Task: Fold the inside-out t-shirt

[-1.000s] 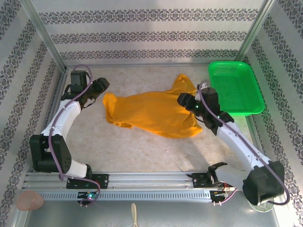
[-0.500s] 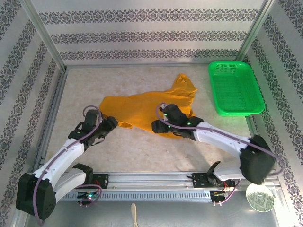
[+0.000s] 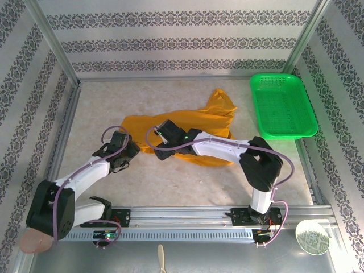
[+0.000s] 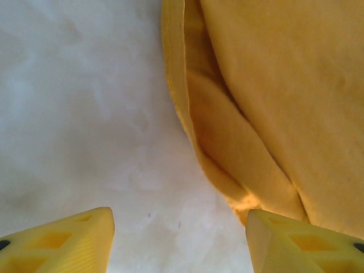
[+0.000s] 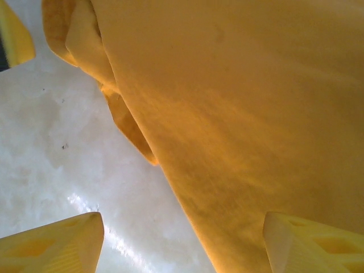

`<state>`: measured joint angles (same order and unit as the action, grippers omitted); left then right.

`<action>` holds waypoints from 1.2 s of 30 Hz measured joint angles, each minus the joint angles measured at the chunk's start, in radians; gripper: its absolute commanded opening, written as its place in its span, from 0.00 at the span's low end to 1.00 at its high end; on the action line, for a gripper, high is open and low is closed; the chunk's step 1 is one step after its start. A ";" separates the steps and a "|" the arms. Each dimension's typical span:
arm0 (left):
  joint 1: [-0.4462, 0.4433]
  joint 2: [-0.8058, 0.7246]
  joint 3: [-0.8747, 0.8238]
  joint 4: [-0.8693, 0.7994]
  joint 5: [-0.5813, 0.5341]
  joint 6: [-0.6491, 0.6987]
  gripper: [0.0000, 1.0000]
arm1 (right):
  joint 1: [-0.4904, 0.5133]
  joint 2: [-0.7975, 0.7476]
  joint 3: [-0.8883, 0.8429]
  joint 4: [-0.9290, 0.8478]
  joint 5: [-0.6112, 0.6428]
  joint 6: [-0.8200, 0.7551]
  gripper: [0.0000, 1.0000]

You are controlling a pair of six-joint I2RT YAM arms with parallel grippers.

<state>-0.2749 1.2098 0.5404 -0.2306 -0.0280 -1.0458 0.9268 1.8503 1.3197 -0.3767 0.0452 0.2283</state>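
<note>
Here, left gripper (image 4: 179, 217) and right gripper (image 5: 183, 219) released at t-shirt (image 3: 196, 121) hem, green basket (image 3: 282, 105) well apart.

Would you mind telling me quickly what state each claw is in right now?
Left claw: open, holding nothing, beside the t-shirt.
Right claw: open, holding nothing, above the t-shirt.
</note>
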 measured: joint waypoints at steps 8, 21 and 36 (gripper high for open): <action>0.056 0.180 0.077 0.075 0.009 0.005 0.49 | 0.012 0.188 0.149 -0.043 0.103 -0.053 0.70; 0.084 0.195 0.208 0.056 0.040 0.099 0.00 | -0.055 0.070 0.074 -0.061 0.234 -0.051 0.00; 0.133 -0.063 0.645 -0.026 0.394 0.310 0.00 | -0.264 -0.606 0.011 -0.106 0.064 -0.003 0.00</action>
<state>-0.1417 1.1465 1.1851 -0.2569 0.3656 -0.7361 0.6628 1.2446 1.3312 -0.4824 0.1093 0.2253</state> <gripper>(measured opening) 0.051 0.064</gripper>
